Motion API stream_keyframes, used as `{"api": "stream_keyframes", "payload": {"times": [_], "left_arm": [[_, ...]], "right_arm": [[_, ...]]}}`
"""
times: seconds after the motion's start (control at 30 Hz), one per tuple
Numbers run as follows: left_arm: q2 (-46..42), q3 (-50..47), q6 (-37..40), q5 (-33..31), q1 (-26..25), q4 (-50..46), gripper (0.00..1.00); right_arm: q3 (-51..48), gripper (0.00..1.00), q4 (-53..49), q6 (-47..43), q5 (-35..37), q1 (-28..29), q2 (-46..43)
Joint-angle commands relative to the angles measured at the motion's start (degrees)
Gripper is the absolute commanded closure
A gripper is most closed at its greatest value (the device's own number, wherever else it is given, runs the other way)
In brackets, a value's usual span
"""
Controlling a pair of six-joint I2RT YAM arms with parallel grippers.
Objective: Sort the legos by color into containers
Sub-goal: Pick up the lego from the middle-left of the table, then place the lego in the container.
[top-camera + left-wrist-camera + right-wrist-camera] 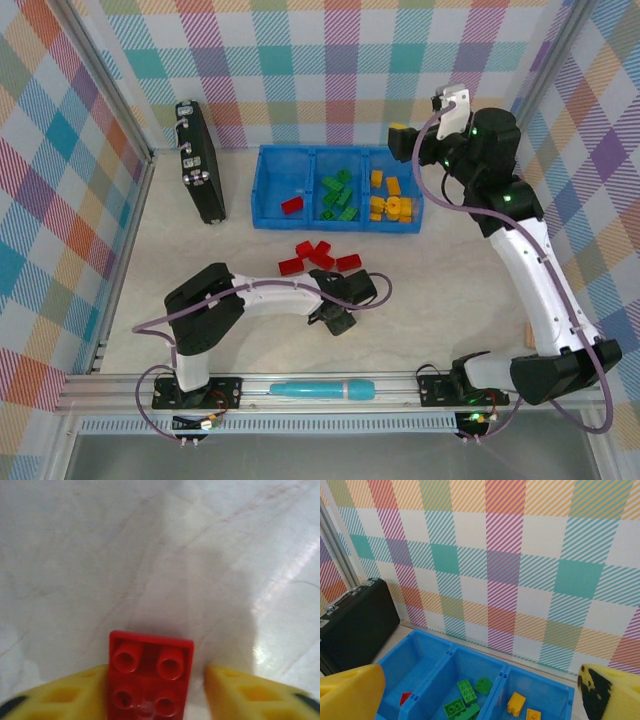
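**Left gripper.** The left gripper point(338, 320) is positioned low over the table point(450, 280), just in front of a loose group of red bricks point(318, 255). In the left wrist view, a single red four-stud brick point(150, 680) is bracketed by the two yellow fingers point(60, 695). The brick rests on the table. One finger is seen against one side of the brick, while a narrow strip of table remains visible between the brick and the opposite finger. The jaws are therefore drawn in close around the brick but are not clamped on it.

**Right gripper.** The right gripper point(405, 132) is held high, above and behind the right end of the blue tray point(262, 190). In the right wrist view, its jaws are spread to full width and nothing is carried between them.

**Tray contents.** One red brick point(292, 205) is located in the left compartment point(285, 175). Several green bricks point(337, 196) are located in the middle compartment point(355, 160). The yellow-orange bricks point(388, 200) are located in the right compartment point(395, 160).

**Other items.** A black case point(200, 160) with silver latches stands on edge to the left of the tray. A teal pen-like cylinder point(320, 389) lies between the two arm bases at the near edge.
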Motion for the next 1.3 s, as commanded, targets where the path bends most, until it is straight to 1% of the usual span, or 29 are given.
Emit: {"api": "stream_keyframes", "payload": {"times": [0.0,0.17,0.27,0.3,0.4,0.47,0.6,0.73,0.8,0.87,1.03,1.27], "left_arm": [[2.85,-0.31,-2.53,0.04,1.16,-0.2,0.64],[1.02,-1.06,-4.0,0.38,2.75,-1.33,0.69],[-1.66,0.39,-4.29,-2.66,5.13,-3.02,0.7],[-3.25,1.01,-4.33,-4.13,6.65,-3.38,0.7],[-7.22,4.55,-3.82,-4.4,12.87,-4.75,0.7],[-9.27,7.69,-2.66,-5.91,16.36,-5.19,0.69],[-10.97,13.48,-0.96,-7.18,23.84,-1.86,0.67],[-7.18,18.81,-1.99,-7.11,30.13,2.31,0.67],[-3.13,22.54,-5.77,-6.6,32.41,1.22,0.66],[1.11,26.77,-9.56,-3.58,34.39,0.05,0.66],[8.21,30.89,-14.93,-1.81,36.99,2.44,0.66],[13.91,33.33,-18.75,1.17,39.41,5.43,0.66]], "right_arm": [[-0.35,0.01,1.79,-0.29,0.76,0.46,-1.13],[-0.27,0.01,1.88,-0.31,0.57,0.51,-0.72],[-0.09,0.01,1.86,-0.48,0.83,0.45,-0.25],[0.15,0.01,1.68,-0.56,0.92,0.45,-0.06],[0.24,0.01,1.74,-0.66,1.01,0.46,0.36],[0.4,0.01,1.54,-0.67,1.1,0.48,0.63],[0.68,0.01,1.55,-0.67,1.19,0.47,0.99],[0.76,0.01,1.39,-0.39,0.57,0.45,1.17],[0.83,0.01,1.35,-0.24,0.4,0.51,1.08],[0.82,0.01,1.2,-0.17,0.35,0.44,1.0],[0.68,0.01,1.37,-0.13,0.66,0.45,0.73],[0.87,0.01,1.31,0.04,0.44,0.5,1.08]]}}
